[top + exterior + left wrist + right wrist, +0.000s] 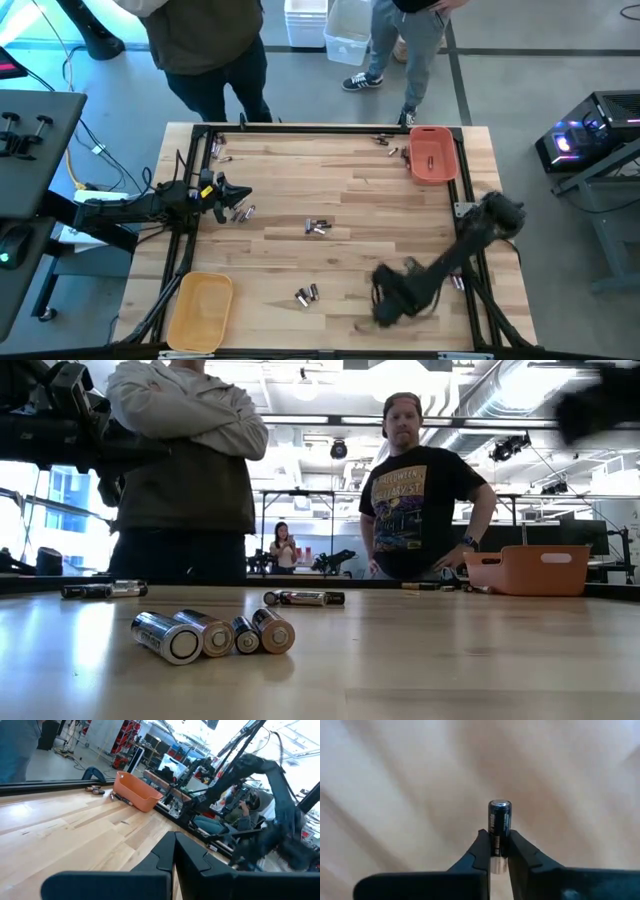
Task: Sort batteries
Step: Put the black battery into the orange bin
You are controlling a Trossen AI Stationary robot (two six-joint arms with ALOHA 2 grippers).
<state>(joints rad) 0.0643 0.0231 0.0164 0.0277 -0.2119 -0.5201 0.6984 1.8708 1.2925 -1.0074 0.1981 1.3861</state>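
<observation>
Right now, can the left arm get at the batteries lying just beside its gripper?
Probably yes. The left gripper hangs shut at the table's left edge, with a small cluster of batteries right next to it and bare wood between them. Nothing blocks the way, but it must open first.

The right arm's dark two-finger tool (385, 305) hangs blurred over the wooden bench (340, 190), small silvery cylindrical batteries (308, 295) just beside it; the orange oblong plastic tray (433, 154) lies well apart.
</observation>
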